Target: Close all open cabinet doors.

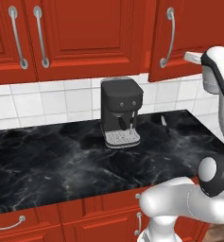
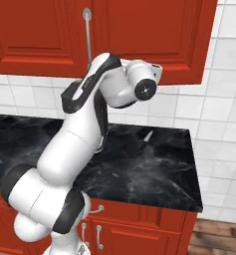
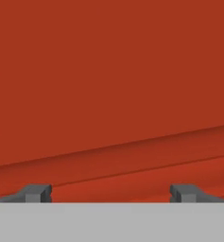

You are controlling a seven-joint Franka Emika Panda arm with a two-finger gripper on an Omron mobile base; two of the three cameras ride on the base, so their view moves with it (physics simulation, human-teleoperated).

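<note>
glossy red cabinet doors (image 1: 85, 33), black marbled counter (image 1: 61, 165), dark coffee machine (image 1: 120, 111)

Surface: we see a glossy red cabinet door (image 3: 111, 85) across the frame, very close.
Moulding: a darker raised band (image 3: 132, 156) slants from lower left up to the right edge.
Gripper (image 3: 111, 193): our two dark fingertips (image 3: 37, 193) rise at lower left and lower right, set wide apart, nothing between them.
</note>
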